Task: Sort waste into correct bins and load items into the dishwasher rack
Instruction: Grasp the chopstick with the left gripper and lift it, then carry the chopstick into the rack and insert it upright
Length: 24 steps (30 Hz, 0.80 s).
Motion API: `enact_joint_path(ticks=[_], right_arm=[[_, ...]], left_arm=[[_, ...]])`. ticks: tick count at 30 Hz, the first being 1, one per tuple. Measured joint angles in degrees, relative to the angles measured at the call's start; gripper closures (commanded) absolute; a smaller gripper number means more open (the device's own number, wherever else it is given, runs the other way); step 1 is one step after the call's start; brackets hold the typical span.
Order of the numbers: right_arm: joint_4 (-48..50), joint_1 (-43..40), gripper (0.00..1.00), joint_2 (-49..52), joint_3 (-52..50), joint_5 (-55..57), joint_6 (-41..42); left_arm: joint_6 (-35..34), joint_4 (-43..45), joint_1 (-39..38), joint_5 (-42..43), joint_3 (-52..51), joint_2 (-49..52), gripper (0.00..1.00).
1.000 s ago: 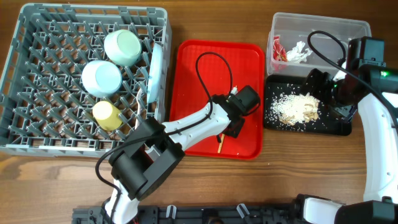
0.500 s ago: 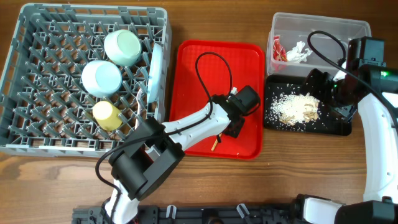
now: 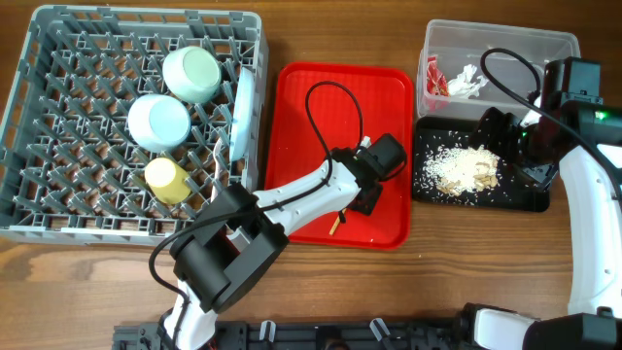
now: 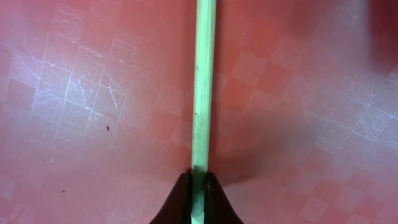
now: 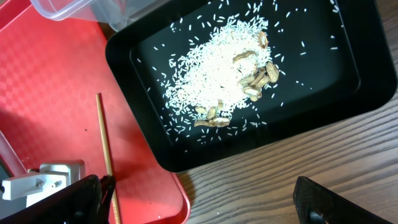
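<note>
Left fingers (image 4: pixel 179 202) pinching chopstick (image 4: pixel 203 93) over red tray (image 4: pixel 74 93), right fingers (image 5: pixel 339 202) spread, empty.

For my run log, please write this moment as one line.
left gripper: shut on chopstick | chopstick: over red tray | right gripper: open, over black tray

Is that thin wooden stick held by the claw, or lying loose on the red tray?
Held: the left gripper is pinched shut on the chopstick, near its middle, red tray behind.
</note>
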Motion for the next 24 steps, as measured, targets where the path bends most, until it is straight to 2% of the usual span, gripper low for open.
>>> enact_joint_path(ticks=[8,17,24], right_arm=[[-0.4,0.0,0.0,0.0,0.0,0.0,0.0],[-0.4,0.0,0.0,0.0,0.0,0.0,0.0],[-0.4,0.0,0.0,0.0,0.0,0.0,0.0]], left_arm=[[0.0,-1.7,4.1,0.0,0.0,-4.0,0.96],[1.5,-9.6,13.9,1.0,0.1,-21.8,0.96],[6.5,-14.2,23.3,8.4,0.2,-35.3,0.96]])
